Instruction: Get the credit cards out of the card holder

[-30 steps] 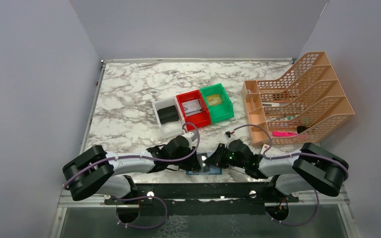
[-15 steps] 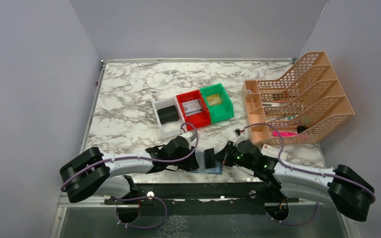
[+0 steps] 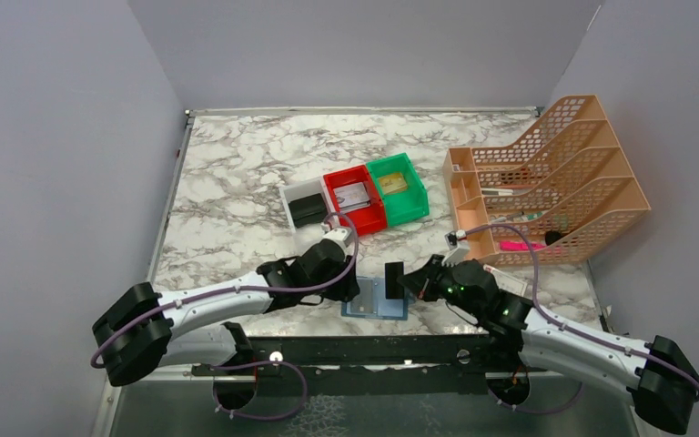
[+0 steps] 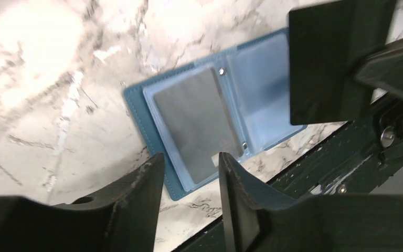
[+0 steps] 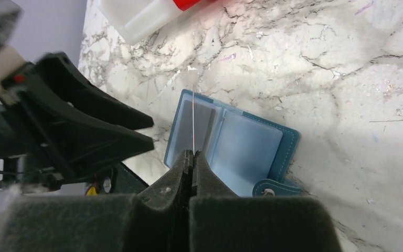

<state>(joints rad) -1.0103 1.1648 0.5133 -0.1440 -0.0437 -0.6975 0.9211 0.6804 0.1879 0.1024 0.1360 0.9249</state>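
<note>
a: the right jaws were clamped shut on a black card (image 3: pixel 394 280), held on edge over the card holder (image 5: pixel 249 149). the left jaws stood apart with nothing between them, hovering above the holder's other half.

b: and where was the holder?

a: lying open and flat on the worktop (image 3: pixel 237 182), at the lower centre of the top view, between the two arms.

b: so how far had the job got?

a: partway, i'd judge. one card was clear of its pocket but not yet set down anywhere.

b: anything left inside?

a: yes. a grey card (image 4: pixel 197 123) sat in the pocket at the middle left of the left wrist view. the pocket beside it looked empty, though it was blurred. i couldn't tell whether other cards were tucked behind.

b: what remained, then?

a: by my reckoning, putting the black card down and drawing out the grey one, with the holder pinned so it wouldn't slide.
</note>
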